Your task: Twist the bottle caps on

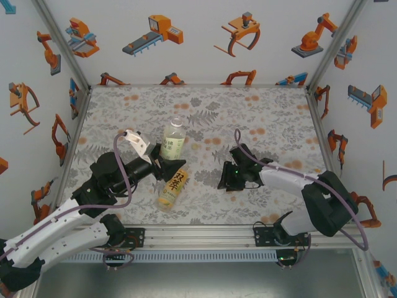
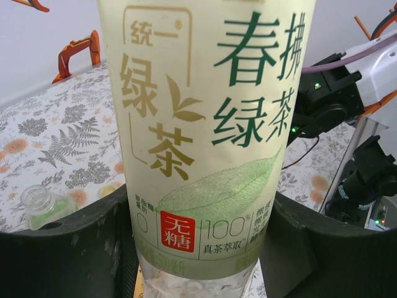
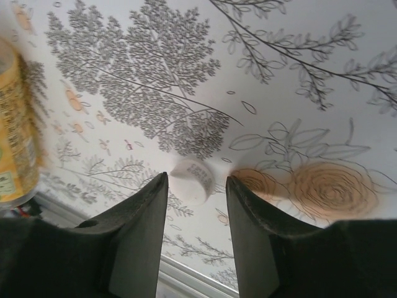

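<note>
The clear bottle (image 2: 205,124) with the pale yellow-green label is held upright well above the table (image 1: 173,140). My left gripper (image 1: 164,162) is shut on its lower body, one finger (image 2: 68,248) pressed to each side. An amber bottle (image 1: 172,188) with a yellow label lies on its side just in front. A short green-tinted bottle (image 2: 40,206) with an open mouth stands to the left behind the left finger. A white bottle cap (image 3: 193,180) lies on the table between the tips of my right gripper (image 3: 196,176), which is open and points down (image 1: 227,183).
The amber bottle (image 3: 15,143) lies to the left of my right gripper, a short way from the cap. The table's metal front rail (image 1: 205,234) runs close below my right gripper. Printed walls (image 1: 198,37) enclose the table on three sides.
</note>
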You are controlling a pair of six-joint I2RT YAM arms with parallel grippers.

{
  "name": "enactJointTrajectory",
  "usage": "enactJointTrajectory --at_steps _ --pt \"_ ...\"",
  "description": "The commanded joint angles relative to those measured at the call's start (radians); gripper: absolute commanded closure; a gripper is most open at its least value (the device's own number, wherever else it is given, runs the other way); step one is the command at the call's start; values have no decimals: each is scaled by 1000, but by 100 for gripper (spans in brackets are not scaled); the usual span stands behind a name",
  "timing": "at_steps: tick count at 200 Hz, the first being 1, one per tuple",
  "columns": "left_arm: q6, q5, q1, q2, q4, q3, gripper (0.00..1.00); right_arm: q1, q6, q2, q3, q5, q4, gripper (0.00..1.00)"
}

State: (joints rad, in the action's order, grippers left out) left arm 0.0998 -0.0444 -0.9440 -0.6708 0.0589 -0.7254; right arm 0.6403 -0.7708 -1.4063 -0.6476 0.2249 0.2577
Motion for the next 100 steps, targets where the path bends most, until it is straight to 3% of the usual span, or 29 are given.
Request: enactJointTrajectory --at_steps 1,36,100 --pt "17 4 -3 -1 45 3 100 39 44 -27 -72 -134 176 56" --pt "15 3 -2 2 39 4 100 114 88 -108 -200 -259 305 53" --pt "6 17 -2 25 31 14 100 172 105 -186 -325 -304 364 54"
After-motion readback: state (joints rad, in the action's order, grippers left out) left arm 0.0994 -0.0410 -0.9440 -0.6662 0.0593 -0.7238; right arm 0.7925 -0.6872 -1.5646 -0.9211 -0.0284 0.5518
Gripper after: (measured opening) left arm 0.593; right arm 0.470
